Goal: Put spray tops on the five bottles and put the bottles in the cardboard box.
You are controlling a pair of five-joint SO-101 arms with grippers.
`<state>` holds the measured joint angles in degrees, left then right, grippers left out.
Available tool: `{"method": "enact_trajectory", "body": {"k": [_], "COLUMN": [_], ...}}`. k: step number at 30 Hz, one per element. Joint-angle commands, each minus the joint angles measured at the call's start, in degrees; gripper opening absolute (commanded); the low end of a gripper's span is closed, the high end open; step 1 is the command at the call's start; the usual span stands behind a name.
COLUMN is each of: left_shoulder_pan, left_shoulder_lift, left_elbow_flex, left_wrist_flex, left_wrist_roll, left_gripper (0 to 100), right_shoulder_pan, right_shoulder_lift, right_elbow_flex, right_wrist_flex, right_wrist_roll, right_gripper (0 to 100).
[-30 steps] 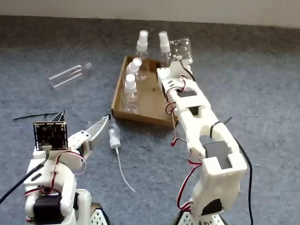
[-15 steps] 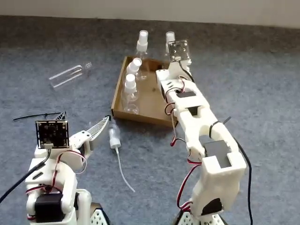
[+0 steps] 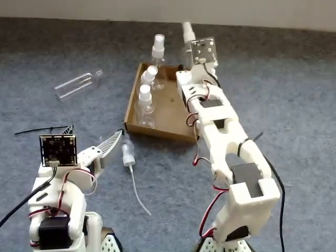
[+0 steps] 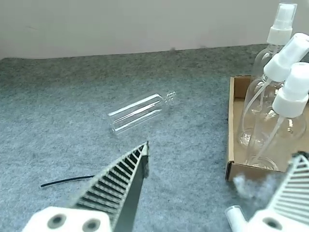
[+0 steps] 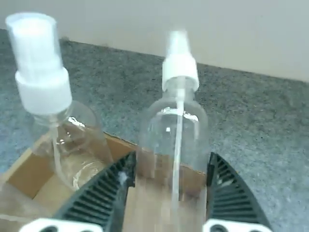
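Three capped bottles (image 3: 144, 97) stand in the box (image 3: 169, 111), right fingers (image 5: 96, 198) grip a fourth (image 5: 175, 125) above it, and open left fingers (image 4: 120, 186) face the uncapped fifth (image 4: 140, 112), lying at the box's nine o'clock.

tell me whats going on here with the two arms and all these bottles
The right hand grips a capped spray bottle above the far end of the cardboard box. Two capped bottles stand inside, a third at the far edge. The left hand sits open beside a loose spray top, and one uncapped bottle lies on the carpet.
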<state>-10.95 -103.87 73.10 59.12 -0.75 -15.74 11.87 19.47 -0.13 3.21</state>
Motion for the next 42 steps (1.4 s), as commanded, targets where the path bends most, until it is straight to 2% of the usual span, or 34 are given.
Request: {"method": "enact_trajectory", "body": {"k": [1, 6, 10, 16, 20, 26, 35, 42], "left_shoulder_pan": [-0.6, -0.6, -0.6, -0.6, -0.6, -0.6, -0.6, -0.6], "left_shoulder_lift": [0.0, 0.0, 0.0, 0.0, 0.0, 0.0, 0.0, 0.0], "left_elbow_flex": [-0.4, -0.4, -0.4, -0.4, -0.4, -0.4, -0.4, -0.4], "left_wrist_flex": [-1.1, -1.1, -1.1, -1.1, -1.1, -1.0, -0.9, -1.1], "left_wrist_roll": [0.1, 0.1, 0.1, 0.1, 0.1, 0.1, 0.1, 0.1], "left_gripper": [39, 39, 39, 39, 39, 39, 39, 39], "right_shoulder_pan": [0.2, 0.2, 0.3, 0.3, 0.2, 0.2, -0.1, -0.2], "right_shoulder_lift": [-3.6, -3.6, -3.6, -3.6, -3.7, -0.4, 13.8, 22.1], "right_elbow_flex": [-1.3, -1.4, -1.6, -1.6, -4.2, -19.6, -37.8, -46.2], "right_wrist_flex": [-0.6, -0.7, -0.7, -0.5, 10.6, 27.6, 38.2, 38.8], "right_wrist_roll": [0.4, 0.4, 0.6, 0.4, 0.2, -7.6, -7.6, -7.6], "right_gripper": [17.8, 16.8, 11.8, 11.8, 13.9, 28.1, 28.2, 28.2]}}
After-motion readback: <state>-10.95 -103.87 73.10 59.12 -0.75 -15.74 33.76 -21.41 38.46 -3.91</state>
